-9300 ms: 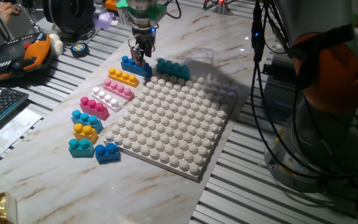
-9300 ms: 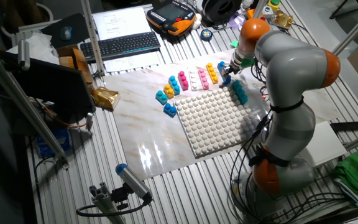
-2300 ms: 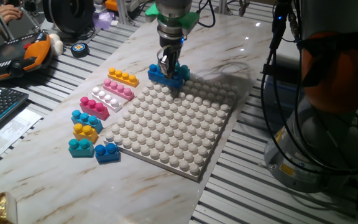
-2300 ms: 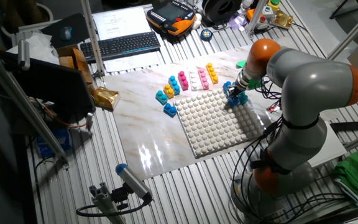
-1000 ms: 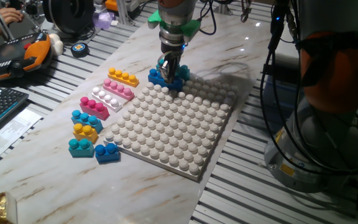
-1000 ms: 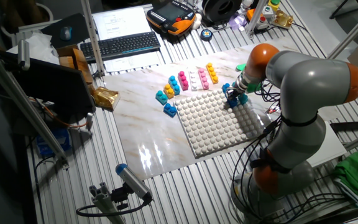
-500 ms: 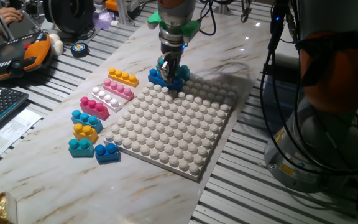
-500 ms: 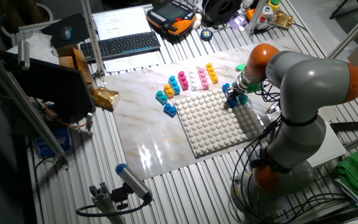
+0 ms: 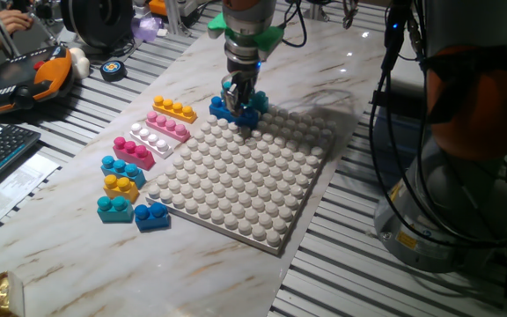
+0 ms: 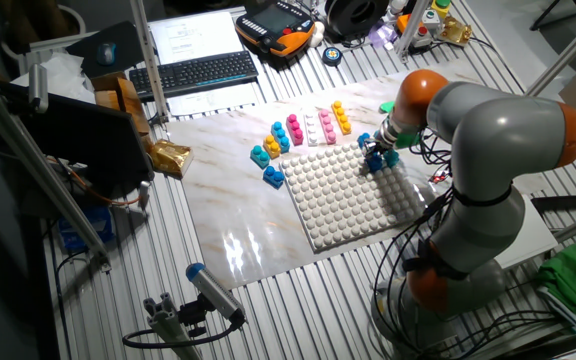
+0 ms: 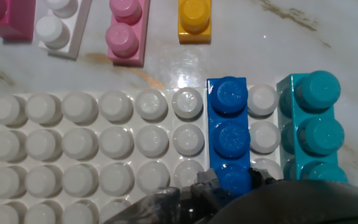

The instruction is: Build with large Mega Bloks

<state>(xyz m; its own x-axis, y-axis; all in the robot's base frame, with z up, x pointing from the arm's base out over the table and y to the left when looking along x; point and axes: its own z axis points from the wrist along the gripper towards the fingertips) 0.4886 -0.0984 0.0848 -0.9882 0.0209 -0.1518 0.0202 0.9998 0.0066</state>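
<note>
Blue brick (image 9: 224, 110): at far edge of baseplate (image 9: 245, 176), gripper (image 9: 238, 95) opening around it; orange-yellow brick (image 9: 175, 109), pink brick (image 9: 167, 125), white brick (image 9: 152, 137), magenta brick (image 9: 134, 151) rowed on bench (image 9: 77, 229)
Other fixed view: gripper (image 10: 376, 152) down on baseplate (image 10: 348, 195)
Hand view: blue brick (image 11: 230, 134) seated on baseplate (image 11: 92, 162) studs, teal brick (image 11: 311, 127) one stud column away

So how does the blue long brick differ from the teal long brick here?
The blue long brick sits between the tool's fingers; the teal long brick is free. Blue lies further in on the baseplate; teal lies along its edge, one stud row apart. Both lie parallel on the plate's corner.
</note>
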